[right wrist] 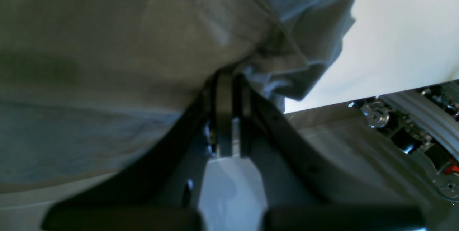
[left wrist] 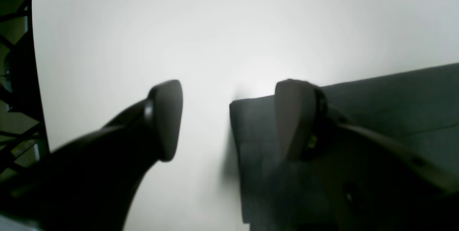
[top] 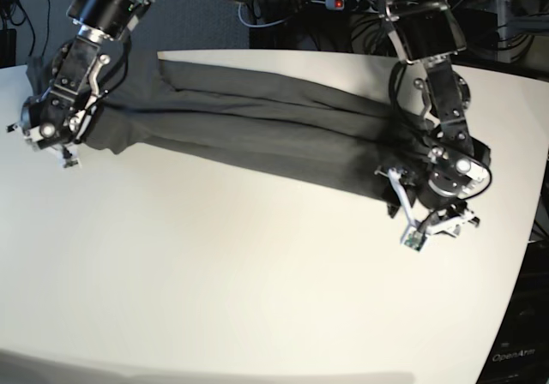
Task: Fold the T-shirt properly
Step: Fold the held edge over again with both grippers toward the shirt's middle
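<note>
The dark grey T-shirt lies as a long folded band across the far half of the white table, from upper left to right. In the right wrist view my right gripper is shut on a bunched fold of the T-shirt, at the band's left end in the base view. My left gripper stands open just above the band's other end. One finger hangs over a corner of the T-shirt. The other finger is over bare table, and nothing is between them.
Cables and a power strip lie behind the table. The table's right edge runs close to the left arm. In the right wrist view, metal hardware sits beyond the table's edge.
</note>
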Controlling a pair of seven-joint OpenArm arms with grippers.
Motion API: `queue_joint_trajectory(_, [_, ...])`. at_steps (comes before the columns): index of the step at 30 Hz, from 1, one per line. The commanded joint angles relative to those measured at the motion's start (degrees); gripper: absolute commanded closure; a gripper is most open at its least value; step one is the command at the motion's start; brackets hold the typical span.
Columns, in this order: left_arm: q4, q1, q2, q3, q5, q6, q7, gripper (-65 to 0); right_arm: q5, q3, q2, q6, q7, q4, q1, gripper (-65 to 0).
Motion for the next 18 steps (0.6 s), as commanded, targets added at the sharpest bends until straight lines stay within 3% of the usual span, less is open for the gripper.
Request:
queue_joint_trajectory(1, [0.0, -1.5, -0.2, 0.4, -0.4, 0.3, -0.9, -40.2, -0.7, 0.3, 0.6, 0.0, -0.5, 1.2, 0.1, -0.7])
queue_joint_trajectory(7, [-3.8, -2.2, -0.3, 2.3, -0.4, 0.3, -1.4, -40.2, -0.7, 0.9, 0.7, 0.0, -0.5, 0.9, -1.5, -0.7])
queue_joint_trajectory(14, [-3.2, 0.3, 1.0, 2.0, -0.1, 0.3, -7.9, -40.2, -0.7, 1.7, 0.6, 0.0, -0.5, -0.1, -2.4, -1.2])
queue_joint_trajectory(18, [-3.3, 0.4, 0.9, 1.9, -0.4, 0.3, -8.0, -40.2, -0.7, 1.8, 0.6, 0.0, -0.5, -3.3, -1.9, -9.1])
